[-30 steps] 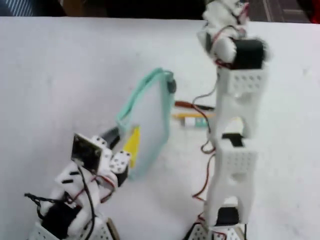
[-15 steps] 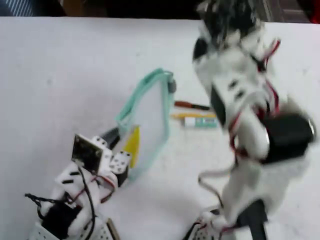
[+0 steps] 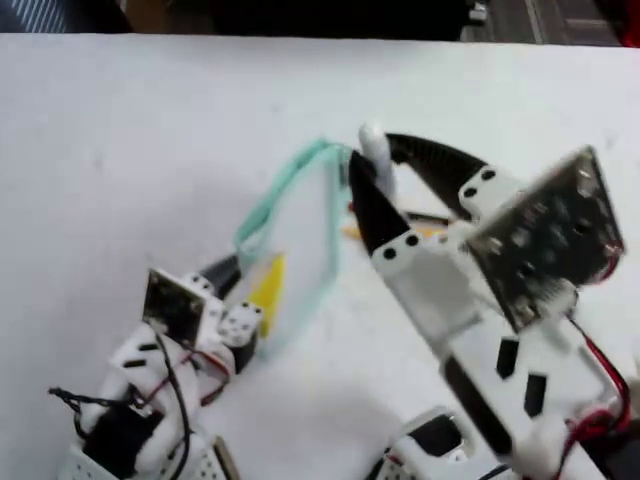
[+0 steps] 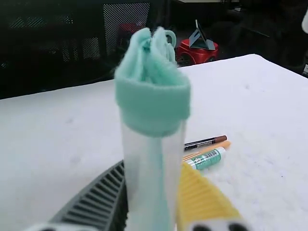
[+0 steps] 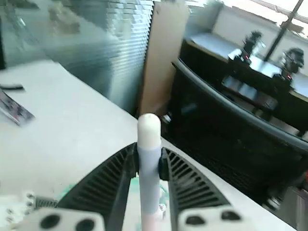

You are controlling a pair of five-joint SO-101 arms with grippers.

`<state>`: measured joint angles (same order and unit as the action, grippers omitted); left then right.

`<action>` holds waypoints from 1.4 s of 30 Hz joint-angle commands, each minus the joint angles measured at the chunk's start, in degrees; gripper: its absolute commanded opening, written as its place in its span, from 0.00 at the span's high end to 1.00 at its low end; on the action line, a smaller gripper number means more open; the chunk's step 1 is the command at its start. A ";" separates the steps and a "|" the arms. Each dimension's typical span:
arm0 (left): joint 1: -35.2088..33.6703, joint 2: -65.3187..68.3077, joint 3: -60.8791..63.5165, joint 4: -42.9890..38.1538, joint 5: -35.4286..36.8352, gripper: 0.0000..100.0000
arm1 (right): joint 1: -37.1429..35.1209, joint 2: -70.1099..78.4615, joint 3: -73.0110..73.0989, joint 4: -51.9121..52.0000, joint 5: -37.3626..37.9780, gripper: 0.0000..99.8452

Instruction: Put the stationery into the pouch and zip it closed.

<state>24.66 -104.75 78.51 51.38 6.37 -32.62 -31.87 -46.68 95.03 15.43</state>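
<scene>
A clear pouch (image 3: 300,230) with a mint-green zip edge stands upright on the table. My left gripper (image 3: 250,288) is shut on its lower end, with the grey and yellow fingers on either side of the pouch (image 4: 151,110). My right gripper (image 3: 372,165) hangs beside the pouch's top corner, shut on a white marker-like stick (image 3: 376,158) that points upward. The stick (image 5: 149,159) sits between the black fingers of the right gripper (image 5: 149,153). A dark pen (image 4: 206,143), an orange pencil (image 4: 211,148) and a green-and-white tube (image 4: 206,160) lie on the table to the right of the pouch.
The white table (image 3: 130,130) stretches wide to the left and back. My right arm's body (image 3: 500,320) covers the front right. Dark furniture stands beyond the far table edge.
My right arm has swung down from standing upright and now leans low over the table, its gripper with the white stick beside the pouch's top. The left arm and pouch have stayed still.
</scene>
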 commanded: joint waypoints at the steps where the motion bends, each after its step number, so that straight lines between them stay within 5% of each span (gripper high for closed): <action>1: -2.51 0.04 -0.53 0.53 0.09 0.82 | -4.18 0.13 0.53 -5.58 -7.21 0.98; 5: -3.03 0.04 -0.44 0.53 0.09 0.82 | -5.41 1.80 1.76 -8.48 -16.35 0.98; 9: -2.95 0.04 -0.44 0.53 0.09 0.82 | -6.20 4.18 2.11 -8.92 -17.93 0.98; 19: -2.86 0.04 -0.44 0.53 -0.26 0.82 | -9.54 10.95 2.29 -16.40 -17.49 0.98; 31: -3.21 0.04 -0.44 0.53 -0.35 0.82 | -9.27 14.55 7.91 -9.27 -17.41 0.98; 35: -3.21 0.04 -0.44 0.53 -0.35 0.82 | -9.54 12.44 10.55 -8.22 -10.99 0.97; 42: -3.21 0.04 -0.44 0.53 -0.35 0.82 | -9.54 8.57 12.57 -5.41 -8.53 0.68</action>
<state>22.02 -104.75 78.51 51.74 6.29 -41.85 -21.05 -33.93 89.23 5.85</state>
